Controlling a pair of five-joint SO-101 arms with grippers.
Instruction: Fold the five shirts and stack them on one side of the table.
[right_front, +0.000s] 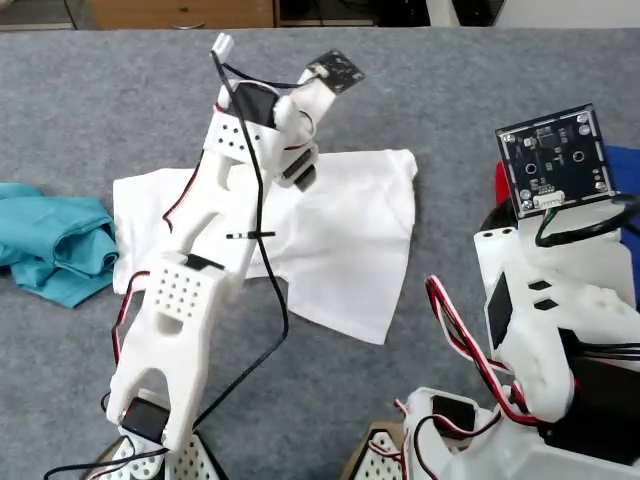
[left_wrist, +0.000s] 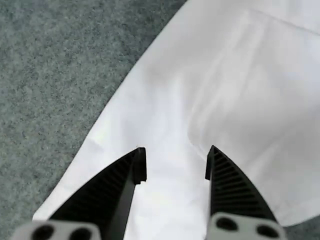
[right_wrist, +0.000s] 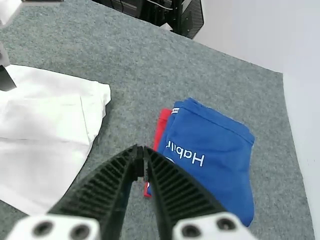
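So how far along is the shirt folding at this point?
Done: a folded blue shirt lies on a red shirt at the grey table's right side. In hand: the open left gripper hangs over the spread white shirt mid-table; the right gripper is shut, holding nothing. Left: finishing that one, and the crumpled teal shirt at the left edge.

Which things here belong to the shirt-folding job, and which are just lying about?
Job: white shirt spread out mid-table; crumpled teal shirt; folded blue shirt lying on a folded red shirt; left gripper, open over the white shirt; right gripper, shut.
Lying about: wooden furniture beyond the grey table.
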